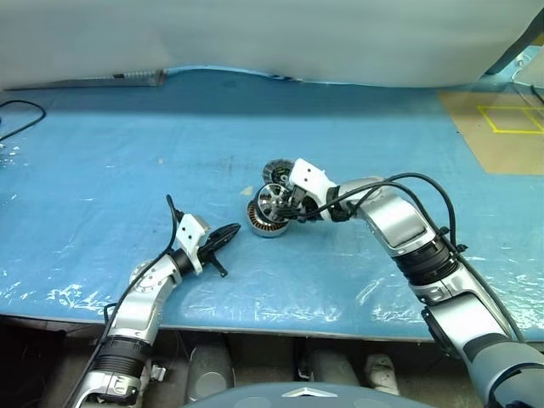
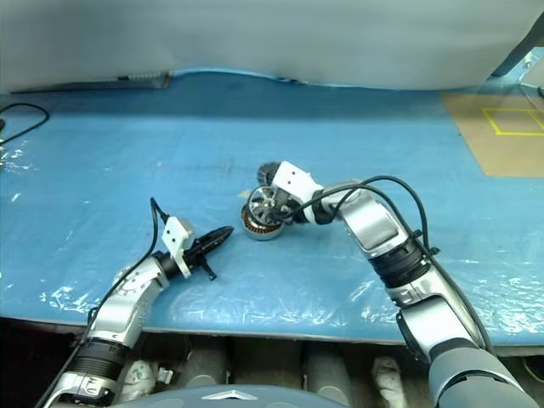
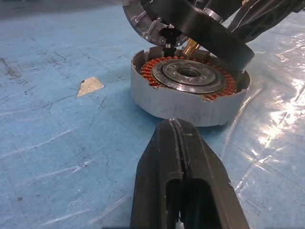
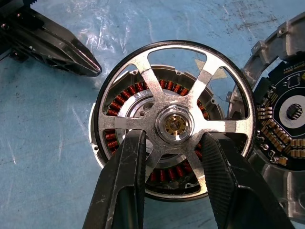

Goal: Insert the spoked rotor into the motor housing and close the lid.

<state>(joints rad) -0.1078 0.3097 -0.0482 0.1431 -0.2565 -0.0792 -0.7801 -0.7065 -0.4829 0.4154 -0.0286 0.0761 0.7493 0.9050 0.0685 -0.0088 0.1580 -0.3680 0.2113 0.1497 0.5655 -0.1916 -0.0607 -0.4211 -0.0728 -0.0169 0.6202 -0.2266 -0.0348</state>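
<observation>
Spoked rotor (image 4: pixel 177 125) sits clenched between my right jaws (image 4: pixel 174 157), tilted just above the motor housing (image 3: pixel 190 93), not seated. My left jaws (image 3: pixel 183 157) are clenched empty, just beside it.

Lay pressed shut, the left gripper's two black fingers (image 3: pixel 183 191), just short of the short round grey motor housing (image 3: pixel 190 93) with copper-brown windings on blue sheeting (image 3: pixel 52 143). Hung tilted above its far edge, a black-rimmed spoked rotor (image 3: pixel 190 21).
</observation>
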